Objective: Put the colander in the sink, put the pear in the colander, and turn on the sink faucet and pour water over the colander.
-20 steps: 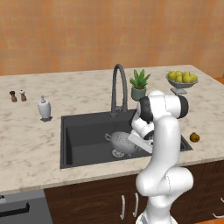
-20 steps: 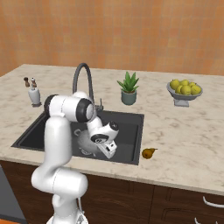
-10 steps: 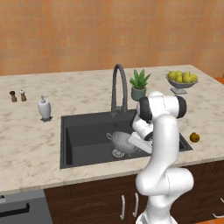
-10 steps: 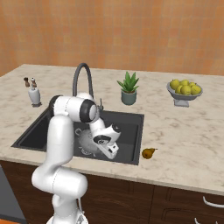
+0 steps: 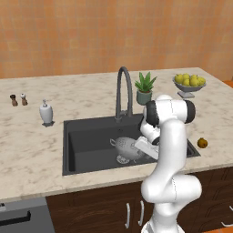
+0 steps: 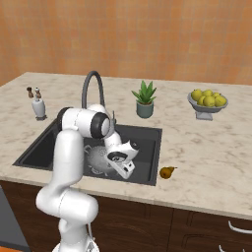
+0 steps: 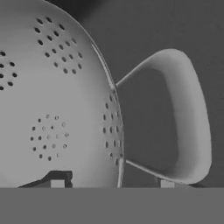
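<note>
Colander (image 5: 126, 148) is down in the sink (image 5: 86, 145), just about under the faucet (image 5: 122, 91) so water will land in it. My pincer (image 7: 109, 183) is spread now, tips either side of the rim by the loop handle; a second ago it was clamped shut there. Pear (image 6: 167, 172) waits on the counter (image 6: 206, 147), at 3 o'clock from the basin.
</note>
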